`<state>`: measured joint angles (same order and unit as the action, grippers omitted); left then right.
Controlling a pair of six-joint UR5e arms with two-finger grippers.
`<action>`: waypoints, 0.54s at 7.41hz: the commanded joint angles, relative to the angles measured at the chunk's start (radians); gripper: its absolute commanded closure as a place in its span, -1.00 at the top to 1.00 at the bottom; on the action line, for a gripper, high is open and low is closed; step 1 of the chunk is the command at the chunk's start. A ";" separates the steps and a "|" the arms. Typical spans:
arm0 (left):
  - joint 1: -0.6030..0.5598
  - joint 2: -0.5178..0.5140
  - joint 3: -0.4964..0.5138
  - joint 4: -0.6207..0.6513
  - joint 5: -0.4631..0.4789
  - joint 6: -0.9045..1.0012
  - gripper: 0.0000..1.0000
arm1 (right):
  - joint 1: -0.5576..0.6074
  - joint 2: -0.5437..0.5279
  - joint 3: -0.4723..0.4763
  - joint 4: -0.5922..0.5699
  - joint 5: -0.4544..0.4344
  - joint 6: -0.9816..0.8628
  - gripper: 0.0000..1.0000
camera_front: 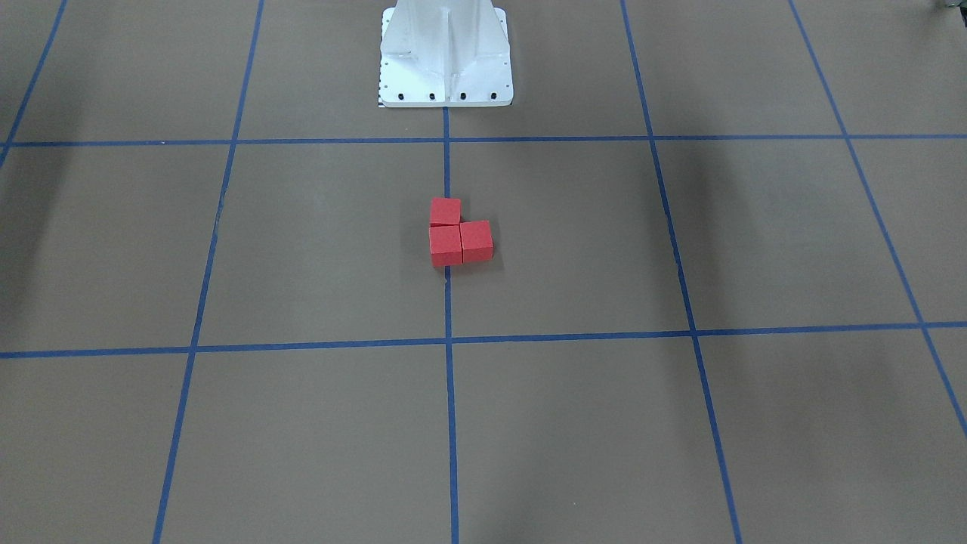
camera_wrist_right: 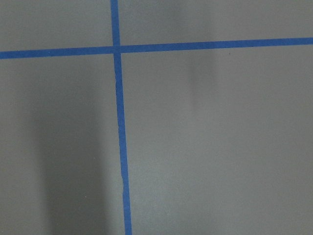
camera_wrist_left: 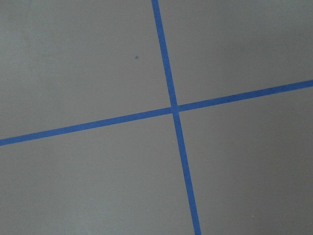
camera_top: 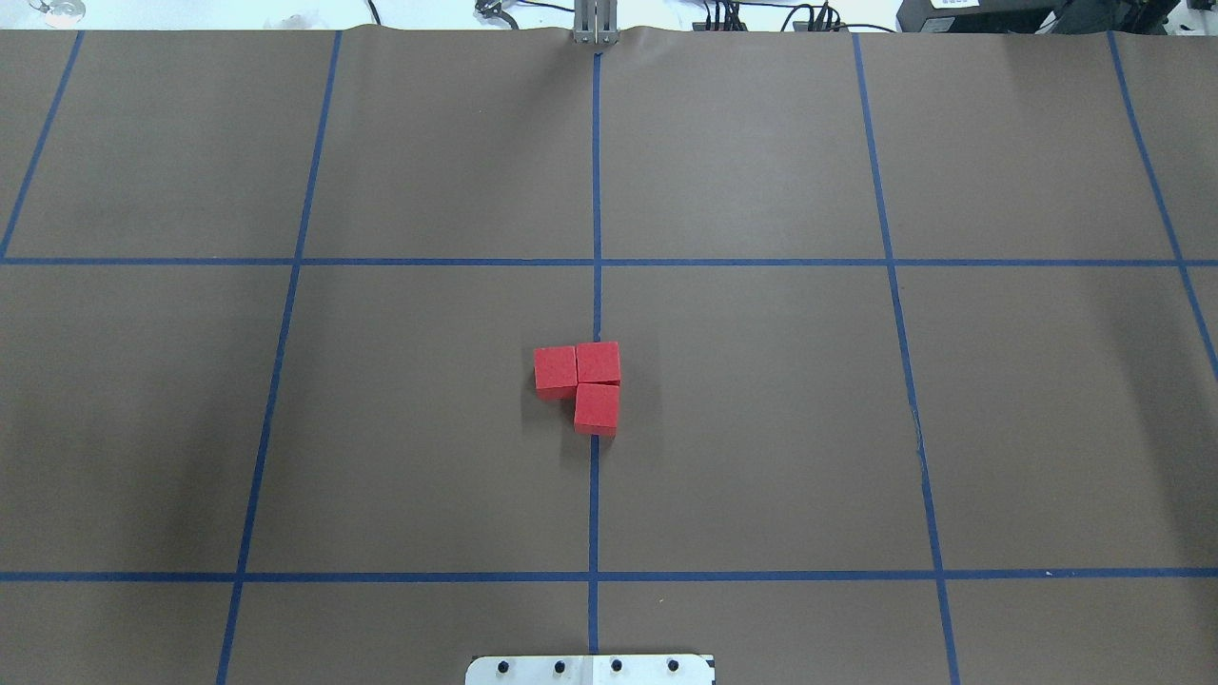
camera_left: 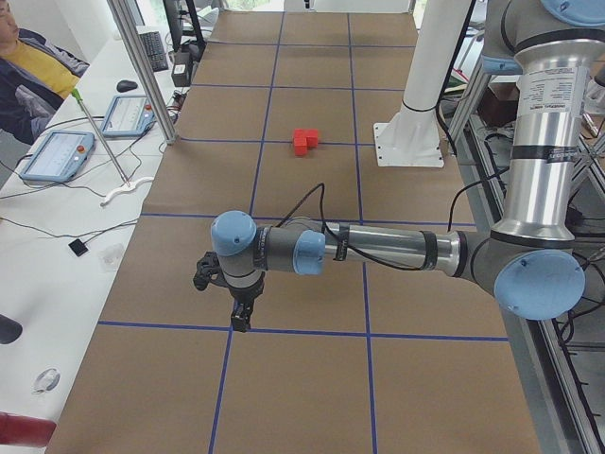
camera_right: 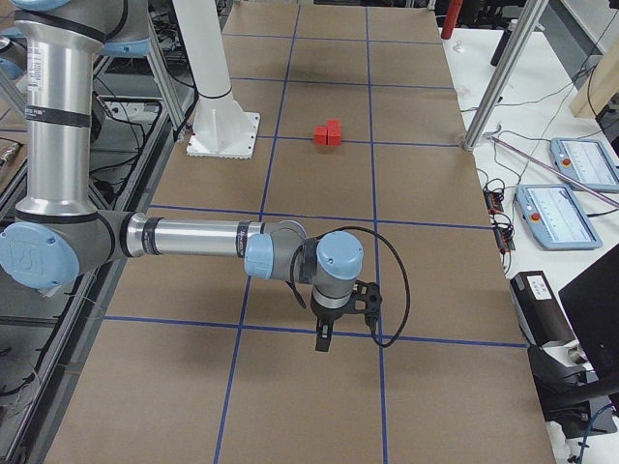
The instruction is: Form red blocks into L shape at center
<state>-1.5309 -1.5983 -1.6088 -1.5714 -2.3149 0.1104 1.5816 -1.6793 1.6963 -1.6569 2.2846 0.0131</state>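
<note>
The three red blocks (camera_top: 577, 385) lie touching one another in an L at the center (camera_top: 666, 381) of the brown surface, on the middle tape line (camera_top: 595, 495). In the overhead view the corner block (camera_top: 598, 362) covers that line. The second block (camera_top: 555, 371) touches it at 9 o'clock and the third block (camera_top: 597, 407) at 6 o'clock. The white base (camera_top: 590, 669) stands apart, at 6 o'clock from them. Both arms hang well away from the blocks, one toward each end of the table. The left gripper (camera_left: 242, 323) and right gripper (camera_right: 322, 340) point down near tape lines. Their fingers are apart. Each wrist camera shows brown surface with crossing tape.
</note>
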 commanded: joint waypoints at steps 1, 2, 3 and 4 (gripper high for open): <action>0.000 0.017 -0.003 0.001 -0.003 0.000 1.00 | -0.002 0.003 0.022 0.000 -0.001 -0.005 0.98; 0.002 0.014 -0.003 -0.001 -0.001 -0.002 1.00 | 0.000 -0.002 0.023 0.000 0.002 -0.005 0.98; 0.002 0.017 0.000 -0.001 -0.003 -0.002 1.00 | -0.006 -0.002 0.023 -0.001 0.006 -0.005 0.98; 0.002 0.035 -0.005 -0.001 -0.004 0.000 1.00 | -0.012 0.001 0.022 -0.003 -0.002 -0.004 0.98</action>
<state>-1.5296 -1.5784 -1.6115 -1.5721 -2.3179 0.1094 1.5760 -1.6798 1.7183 -1.6580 2.2872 0.0082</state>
